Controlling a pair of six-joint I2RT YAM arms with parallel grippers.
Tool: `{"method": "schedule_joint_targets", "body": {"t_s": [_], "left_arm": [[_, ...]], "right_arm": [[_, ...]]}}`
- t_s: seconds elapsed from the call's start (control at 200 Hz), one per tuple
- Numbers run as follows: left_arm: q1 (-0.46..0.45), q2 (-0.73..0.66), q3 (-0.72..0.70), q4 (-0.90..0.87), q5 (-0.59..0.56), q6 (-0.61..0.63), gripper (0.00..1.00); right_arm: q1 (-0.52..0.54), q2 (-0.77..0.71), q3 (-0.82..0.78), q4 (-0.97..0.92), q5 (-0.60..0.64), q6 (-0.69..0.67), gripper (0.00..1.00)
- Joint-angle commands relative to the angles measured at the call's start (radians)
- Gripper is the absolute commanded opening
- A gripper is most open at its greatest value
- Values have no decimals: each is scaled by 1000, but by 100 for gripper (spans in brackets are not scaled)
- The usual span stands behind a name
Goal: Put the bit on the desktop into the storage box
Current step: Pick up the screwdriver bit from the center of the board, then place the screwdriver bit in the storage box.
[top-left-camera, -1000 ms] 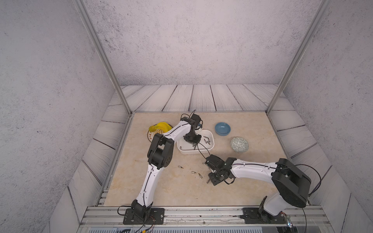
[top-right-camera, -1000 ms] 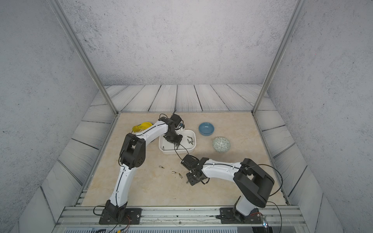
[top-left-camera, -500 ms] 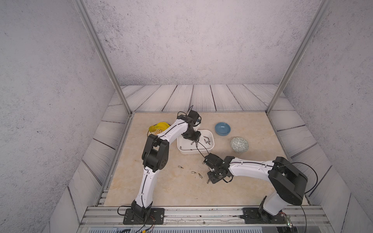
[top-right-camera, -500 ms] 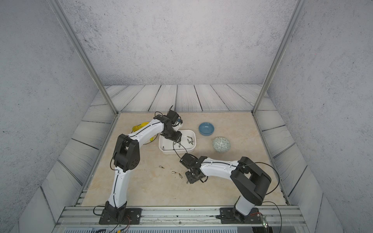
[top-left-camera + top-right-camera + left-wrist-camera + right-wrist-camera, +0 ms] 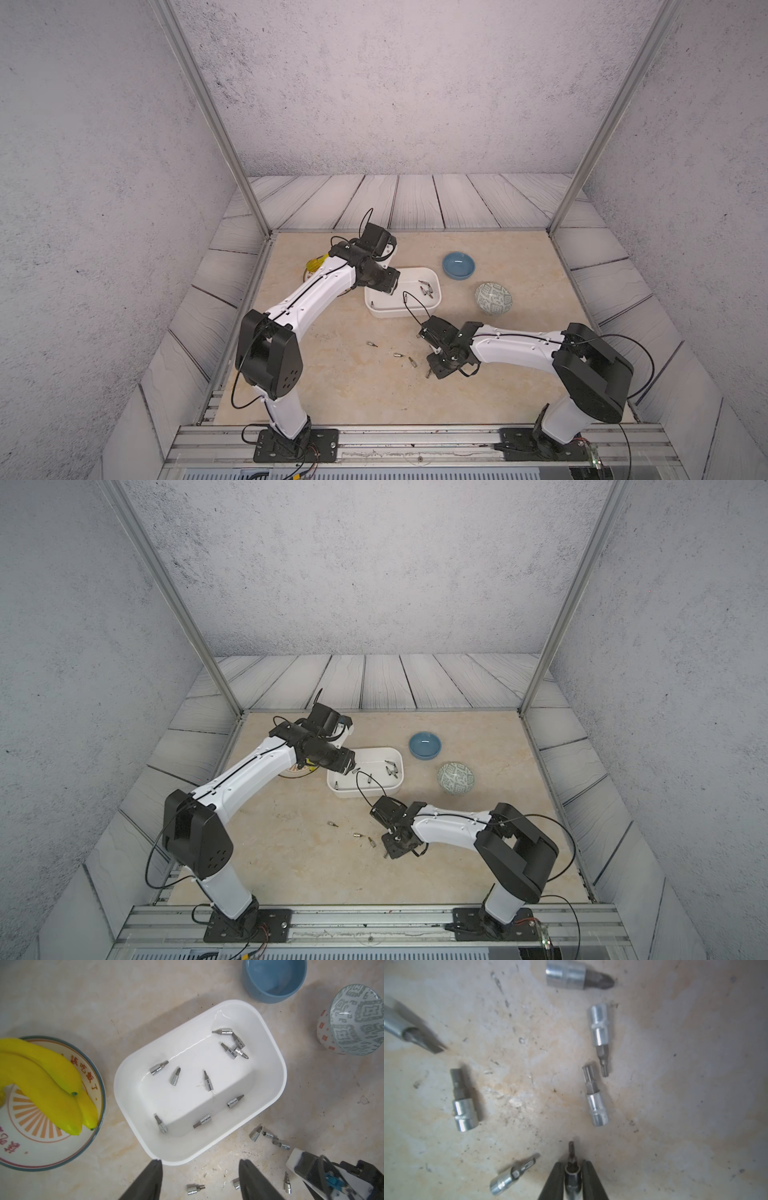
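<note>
Beige desktop (image 5: 353,386) lies beneath right jaws clamping a bit (image 5: 571,1167).

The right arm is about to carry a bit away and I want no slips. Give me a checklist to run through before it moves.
1. The right gripper is shut on a bit: ok.
2. That bit is lifted off the desktop: not yet.
3. The loose bits lie apart from the gripped one: ok.
4. The left gripper is open and empty: ok.
5. The box is uncovered for the drop: ok, the left gripper hangs only at one end.
</note>
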Motion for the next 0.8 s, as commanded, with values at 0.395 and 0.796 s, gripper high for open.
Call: {"method": "schedule_joint_targets", "body": {"t_s": [0.395,0.796], "left_arm": [[2,-292,-433,104,13,-139,68],[-15,-363,-621,167,-6,-190,69]], "right_arm": [[6,-66,135,-220,21,8,0],[-166,135,659,-351,-30,-192,0]]}}
